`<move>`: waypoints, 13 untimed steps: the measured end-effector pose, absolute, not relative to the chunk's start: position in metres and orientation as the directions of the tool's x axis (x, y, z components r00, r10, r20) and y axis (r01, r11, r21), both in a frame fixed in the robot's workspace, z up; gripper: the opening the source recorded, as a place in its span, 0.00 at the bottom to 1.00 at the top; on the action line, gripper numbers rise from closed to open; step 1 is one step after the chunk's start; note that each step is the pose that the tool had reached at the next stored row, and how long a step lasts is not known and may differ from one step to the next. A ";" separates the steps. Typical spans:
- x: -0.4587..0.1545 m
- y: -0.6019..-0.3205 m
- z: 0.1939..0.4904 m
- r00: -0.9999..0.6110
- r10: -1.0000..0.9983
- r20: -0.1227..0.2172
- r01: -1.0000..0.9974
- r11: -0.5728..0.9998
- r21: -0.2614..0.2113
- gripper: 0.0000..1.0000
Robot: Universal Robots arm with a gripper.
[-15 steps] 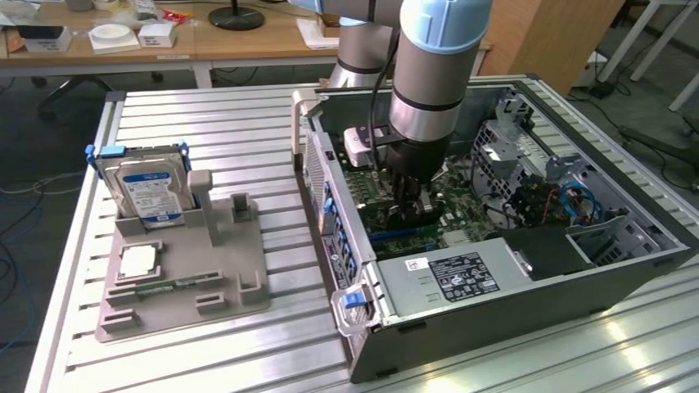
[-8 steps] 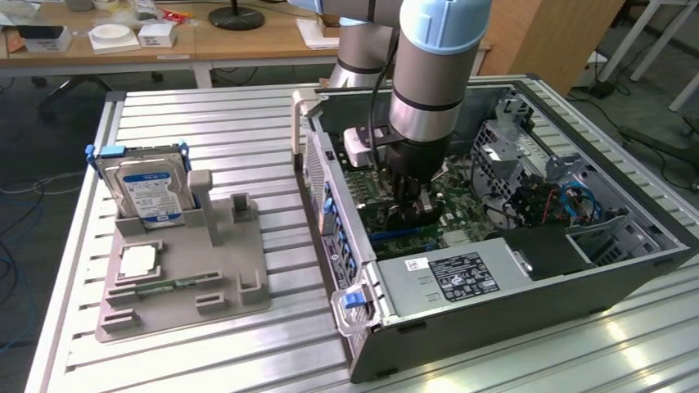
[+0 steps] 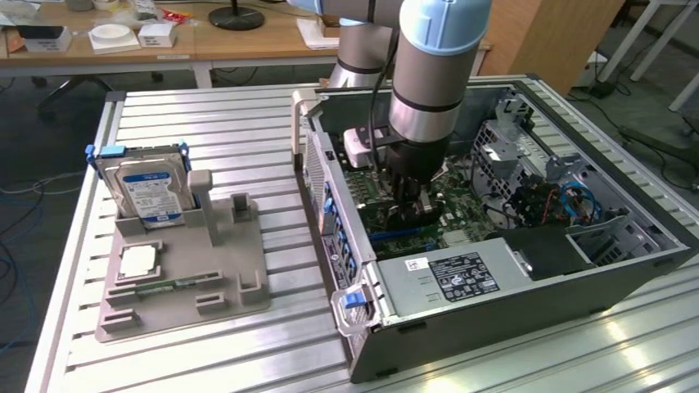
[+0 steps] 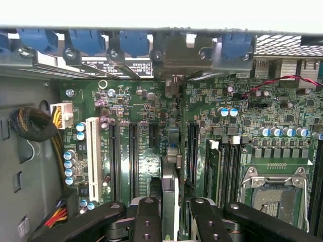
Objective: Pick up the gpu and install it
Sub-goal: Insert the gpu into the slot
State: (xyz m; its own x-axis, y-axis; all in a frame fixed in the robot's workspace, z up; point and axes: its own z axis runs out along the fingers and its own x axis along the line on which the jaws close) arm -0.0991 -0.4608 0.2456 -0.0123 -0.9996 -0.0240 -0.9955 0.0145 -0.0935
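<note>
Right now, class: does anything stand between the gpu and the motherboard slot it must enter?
Nothing visible does. The end effector holds the gpu edge-on over the motherboard, among the expansion slots. No cable or other card crosses in front of it.

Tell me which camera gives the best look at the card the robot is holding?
The wrist view: the gpu stands edge-on between the gripper fingers, above the green motherboard and its slots. In the exterior view the arm hides most of it; a dark sliver shows inside the computer case.

Ribbed, satin metal table
</note>
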 end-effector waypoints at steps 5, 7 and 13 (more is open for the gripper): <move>-0.099 -0.461 0.243 -0.012 -1.000 -0.024 -0.996 0.014 -0.093 0.26; -0.099 -0.461 0.243 -0.012 -1.000 -0.024 -0.996 0.015 -0.093 0.26; -0.099 -0.461 0.241 -0.012 -1.000 -0.024 -0.996 0.014 -0.093 0.26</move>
